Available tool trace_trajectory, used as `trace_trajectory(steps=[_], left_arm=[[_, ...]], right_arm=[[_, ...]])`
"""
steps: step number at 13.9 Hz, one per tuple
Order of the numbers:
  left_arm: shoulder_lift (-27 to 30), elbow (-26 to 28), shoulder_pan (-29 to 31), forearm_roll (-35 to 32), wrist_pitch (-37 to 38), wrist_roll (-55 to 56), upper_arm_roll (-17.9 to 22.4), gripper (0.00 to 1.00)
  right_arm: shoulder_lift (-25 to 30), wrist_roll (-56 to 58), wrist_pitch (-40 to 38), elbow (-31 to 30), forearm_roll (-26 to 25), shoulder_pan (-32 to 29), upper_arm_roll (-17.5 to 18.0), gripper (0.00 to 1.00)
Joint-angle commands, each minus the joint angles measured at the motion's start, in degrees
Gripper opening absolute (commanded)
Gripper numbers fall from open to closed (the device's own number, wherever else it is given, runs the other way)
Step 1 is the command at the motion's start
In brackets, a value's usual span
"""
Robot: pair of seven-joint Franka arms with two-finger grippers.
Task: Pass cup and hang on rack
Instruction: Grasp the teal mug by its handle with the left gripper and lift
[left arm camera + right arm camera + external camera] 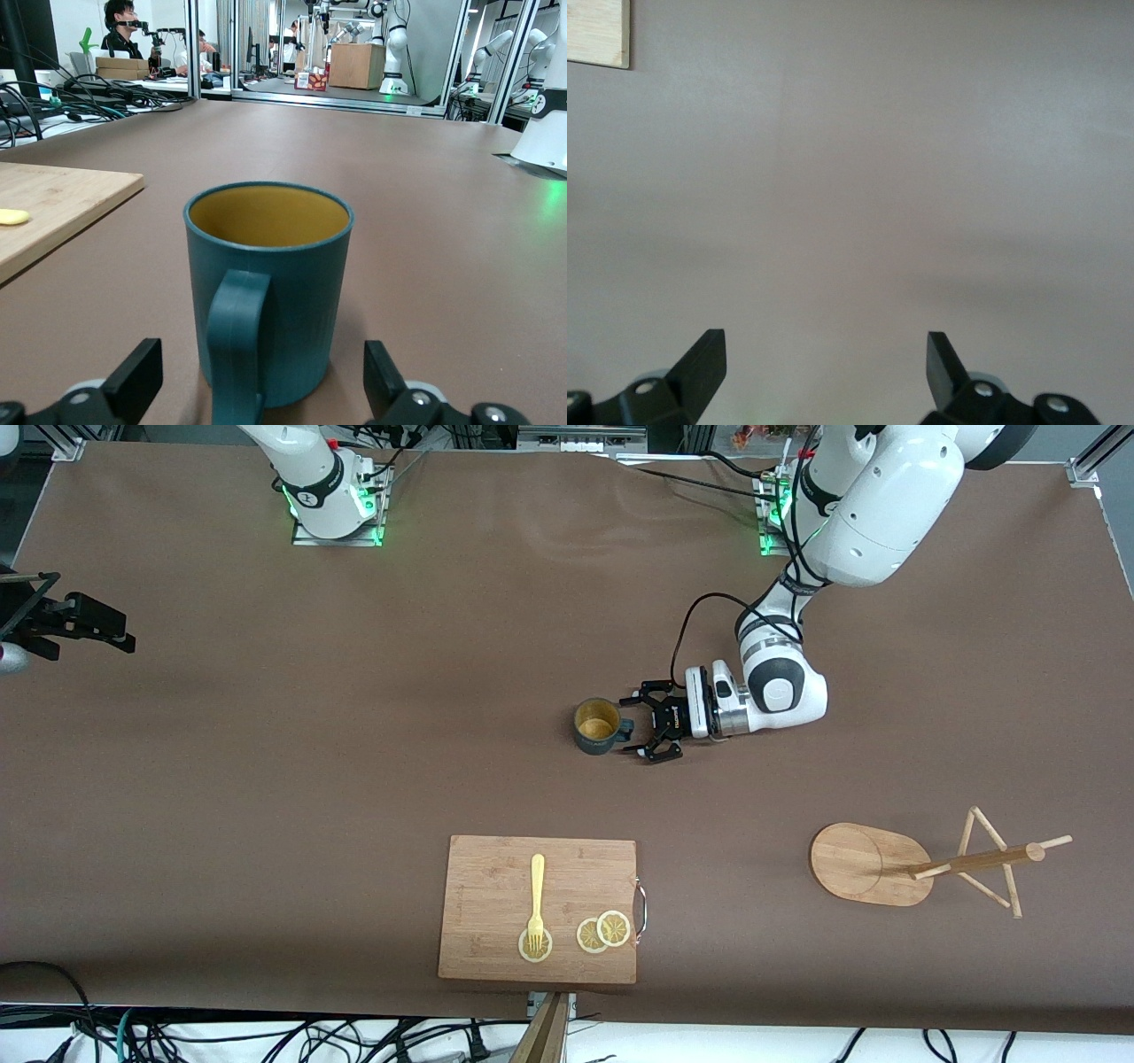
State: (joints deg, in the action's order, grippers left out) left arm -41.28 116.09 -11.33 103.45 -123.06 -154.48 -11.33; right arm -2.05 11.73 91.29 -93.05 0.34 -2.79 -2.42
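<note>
You will find no text, label, brand, number or sign that can be read anywhere here.

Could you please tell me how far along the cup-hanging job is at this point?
Nothing looks finished yet: the cup stands upright on the table, and the rack near the left arm's end is bare. In hand: the left claw, open, flanks the cup's handle. The right claw waits open. Left: gripping, lifting, hanging it.
</note>
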Motion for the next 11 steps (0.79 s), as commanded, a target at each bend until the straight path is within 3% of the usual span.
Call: trace_trajectory(steps=[1,2,3,4,5,8,11], left_arm=[[0.23,1.24,-0.27,2.89,-0.42,-2.67,-0.09,0.64],[0.23,1.68,-0.27,3.16,-0.42,-2.93,-0.09,0.49],[0.23,1.95,-0.19,3.34,-0.42,-2.94,-0.09,0.25],[0.32,1.95,-0.18,3.51,-0.42,-2.94,-0.09,0.08],[0.23,1.86,-0.10,3.60,-0.42,-2.85,0.00,0.00],[0.49,1.51,0.43,3.52,-0.16,1.61,0.35,0.00],[3.29,1.60,1.57,2.99,0.02,16.17,0.35,0.00]], right_arm=[[0.55,-0.04,-1.55,0.24,0.72,-0.64,0.49,1.00],[0.55,-0.04,-2.07,0.32,0.72,-0.64,0.49,1.00],[0.55,-0.13,-1.99,0.24,0.72,-0.64,0.49,1.00],[0.55,-0.13,-1.99,0.32,0.72,-0.64,0.49,1.00],[0.55,-0.13,-1.99,0.32,0.72,-0.64,0.49,1.00],[0.55,-0.22,-1.99,0.32,0.72,-0.64,0.57,1.00],[0.55,-0.13,-1.99,0.32,0.72,-0.64,0.57,1.00]])
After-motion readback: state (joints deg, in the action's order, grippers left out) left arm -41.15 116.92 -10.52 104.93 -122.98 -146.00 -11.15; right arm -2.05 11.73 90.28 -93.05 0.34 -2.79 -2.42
